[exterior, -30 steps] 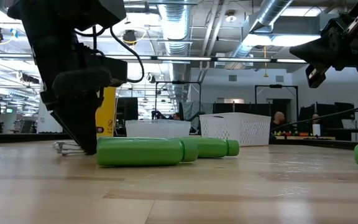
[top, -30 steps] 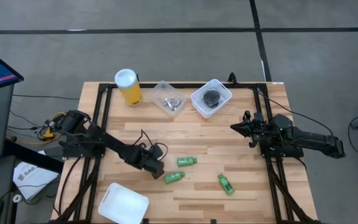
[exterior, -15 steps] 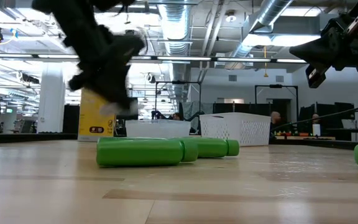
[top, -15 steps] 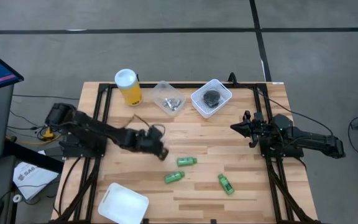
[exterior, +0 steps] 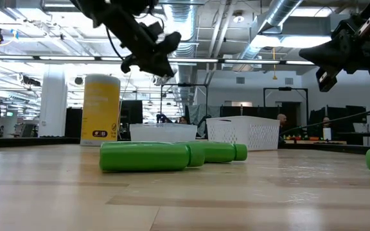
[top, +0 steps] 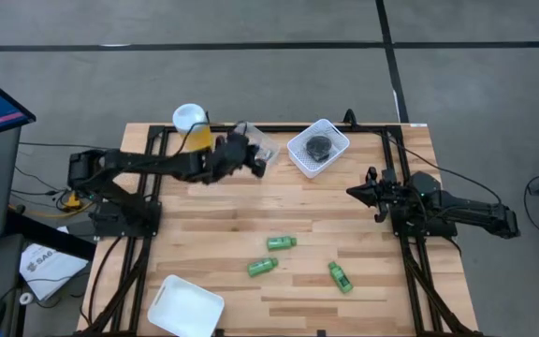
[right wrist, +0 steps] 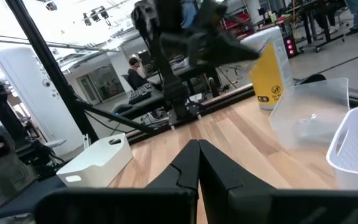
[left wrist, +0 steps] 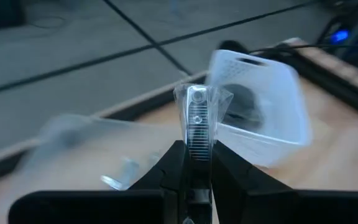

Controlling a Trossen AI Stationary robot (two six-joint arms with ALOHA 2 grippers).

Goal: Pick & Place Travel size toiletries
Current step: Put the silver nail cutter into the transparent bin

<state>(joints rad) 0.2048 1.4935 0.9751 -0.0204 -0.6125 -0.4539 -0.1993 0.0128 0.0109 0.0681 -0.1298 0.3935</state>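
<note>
Three green mini bottles (top: pixel 280 242), (top: pixel 262 267), (top: pixel 341 277) lie on their sides on the wooden table's near middle. My left gripper (top: pixel 251 157) hangs in the air over the clear tub (top: pixel 262 142) at the far edge, shut on a slim silvery piece (left wrist: pixel 197 121). More silvery pieces (left wrist: pixel 122 177) lie in that tub. Dark round pieces (top: pixel 318 146) lie in the white basket (top: pixel 337 142) beside it. My right gripper (top: pixel 352 192) waits shut at the table's right side, touching nothing. My left gripper pinches the silvery piece by its rear end (left wrist: pixel 196 153) between its two fingers. The piece lies along the fingers and sticks out ahead of their tips. It is lifted clear, above the clear tub.
A tall yellow canister (top: pixel 193 126) with a white lid stands at the far left, close to my left arm. A white tub (top: pixel 185 307) sits at the near left corner. Black frame rails (top: pixel 148 187) run along both table sides.
My left gripper has risen from the table beside the green bottles and swung toward the far edge, ending over the clear tub. It has tipped from pointing steeply down to a shallower downward slant. The green bottles have stayed where they lay.
</note>
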